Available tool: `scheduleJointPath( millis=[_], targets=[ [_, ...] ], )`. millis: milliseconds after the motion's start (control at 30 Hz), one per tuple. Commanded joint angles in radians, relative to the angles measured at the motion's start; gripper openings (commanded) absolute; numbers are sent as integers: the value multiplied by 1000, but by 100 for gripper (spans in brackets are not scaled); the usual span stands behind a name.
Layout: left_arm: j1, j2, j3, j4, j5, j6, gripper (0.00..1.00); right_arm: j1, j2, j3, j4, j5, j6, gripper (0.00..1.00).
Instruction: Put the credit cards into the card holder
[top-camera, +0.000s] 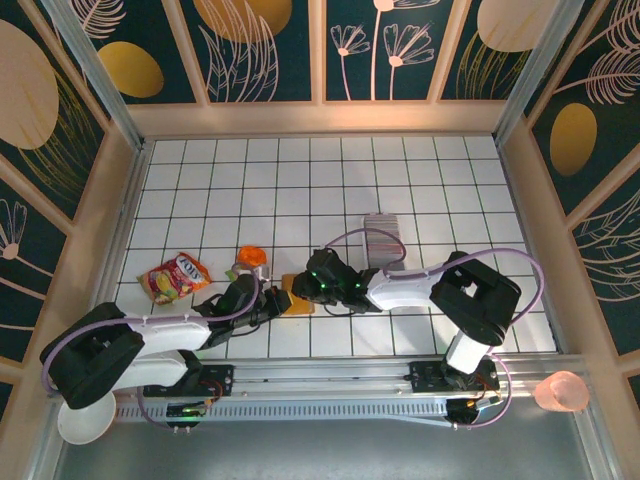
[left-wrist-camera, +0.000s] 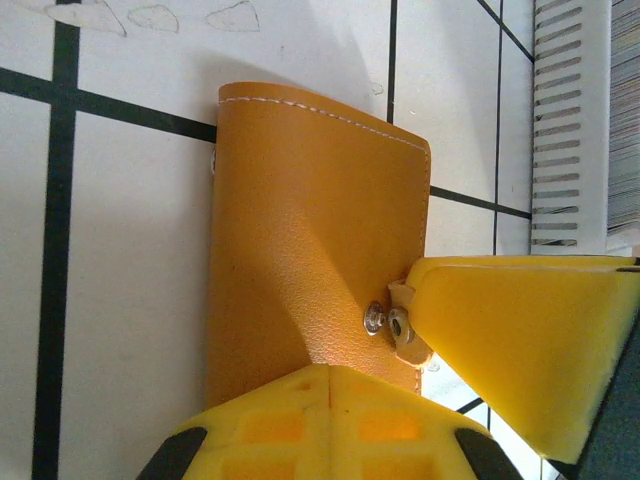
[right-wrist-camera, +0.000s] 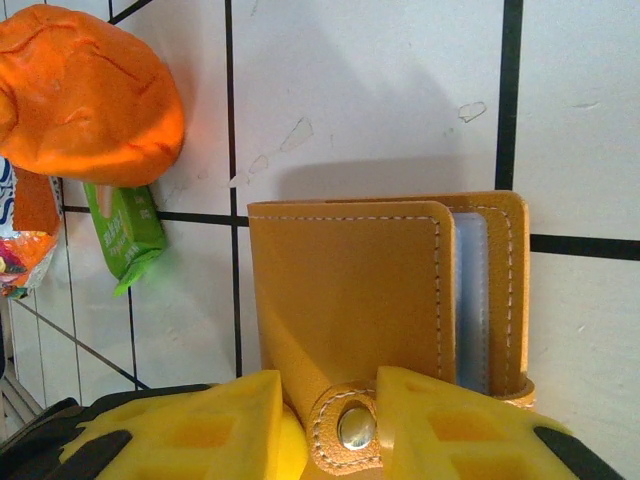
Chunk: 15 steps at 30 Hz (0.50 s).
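The tan card holder (top-camera: 298, 300) lies folded on the white tiles between my two grippers. In the left wrist view the card holder (left-wrist-camera: 300, 220) creases up into my left gripper (left-wrist-camera: 330, 378), whose fingers are shut on its near edge. My right gripper (right-wrist-camera: 330, 392) is open, and the clasp tab (right-wrist-camera: 355, 428) sits loose between its yellow fingers. A strip of pale grey-blue lining (right-wrist-camera: 470, 300) shows at the holder's open side. The credit cards (top-camera: 383, 243) stand edge-on in a white slotted basket behind the right arm, and their striped edges (left-wrist-camera: 625, 110) show at the far right.
An orange lump (right-wrist-camera: 85, 95) and a small green packet (right-wrist-camera: 125, 235) lie just left of the holder. Further left is a red-yellow snack packet (top-camera: 175, 277). A white bowl (top-camera: 85, 420) and a pink cup (top-camera: 562, 392) sit by the near rail. Wooden walls ring the tiles.
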Motion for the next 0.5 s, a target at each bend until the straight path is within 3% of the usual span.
scheduleJointPath(
  millis=[0,100,300,467],
  targets=[
    [-3,3,-34,-111,-21,-4,0,8,5,15,-9,-1,9,35],
    [-3,-1,-37,-110,-22,-6,0,9,11,9,13,-12,22,37],
    [-3,-11,-44,-111,-25,-9,0,14,23,8,8,1,35,15],
    [-2,-11,-46,-109,-24,-9,0,18,27,0,-2,-2,45,10]
  ],
)
